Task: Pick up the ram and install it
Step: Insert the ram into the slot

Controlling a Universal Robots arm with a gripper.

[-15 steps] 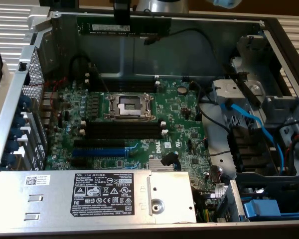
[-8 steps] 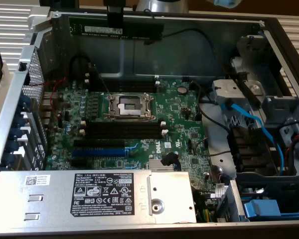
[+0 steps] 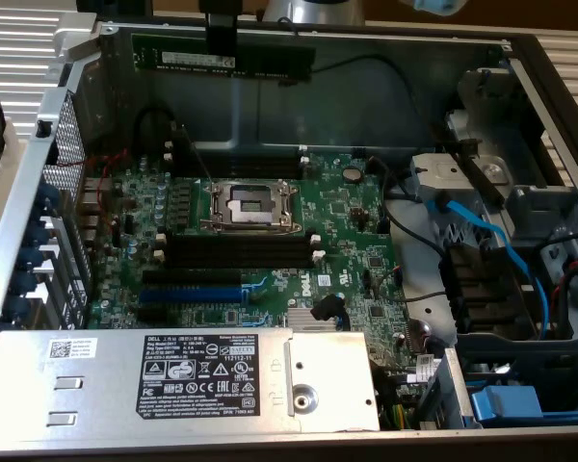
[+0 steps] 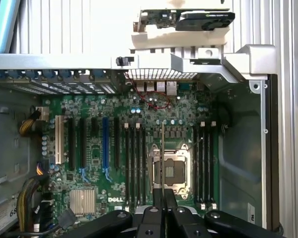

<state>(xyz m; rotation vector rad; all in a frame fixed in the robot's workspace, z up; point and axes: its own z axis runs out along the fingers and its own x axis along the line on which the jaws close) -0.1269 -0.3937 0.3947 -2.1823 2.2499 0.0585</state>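
Nearest in the exterior view lies the grey power supply (image 3: 96, 380) with its Dell label. Just beyond it is the green motherboard (image 3: 366, 250), where a blue expansion slot (image 3: 188, 295) sits beside a bank of black memory slots (image 3: 241, 252) with white end clips (image 3: 318, 256). Past those comes the CPU socket (image 3: 251, 204), its contact field uncovered inside the metal frame, with a second bank of slots on its far side. Farthest back, up by the far wall of the case, the gripper (image 3: 222, 46) is clamped shut on the ram (image 3: 260, 60). The stick hangs level, long edge down, well above the board and touching nothing else. In the wrist view it shows edge-on as a thin line running over the socket, between the two banks rather than over either. That is where I judge the risk to lie: a descent along this line would put the stick's edge on the bare socket contacts and bend them. The fingers pinch only a narrow patch near its middle, so it could pivot and meet a slot tilted, seating one end only. I cannot tell whether the clips stand open; closed ones would block it, and a reversed notch would jam.
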